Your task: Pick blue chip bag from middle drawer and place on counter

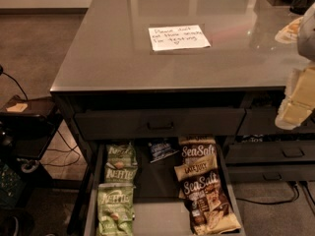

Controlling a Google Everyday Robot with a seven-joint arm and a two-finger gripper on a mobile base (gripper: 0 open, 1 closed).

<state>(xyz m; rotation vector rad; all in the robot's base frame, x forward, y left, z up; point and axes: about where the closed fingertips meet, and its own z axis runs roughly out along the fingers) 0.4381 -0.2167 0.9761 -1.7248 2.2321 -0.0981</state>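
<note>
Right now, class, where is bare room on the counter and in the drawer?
Counter: bare left of the note. Drawer: bare centre lane between green bags and Sea Salt bags; sides crowded. Claw at right edge.

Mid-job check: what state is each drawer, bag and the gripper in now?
Top drawer: closed.
Middle drawer: pulled open.
Blue chip bag: lying at the middle drawer's back, not gripped.
Green chip bags: lying along its left side.
Sea Salt bags: lying along its right side.
Note: lying flat on the counter.
Gripper: off to the right by the counter edge, away from the blue chip bag.
</note>
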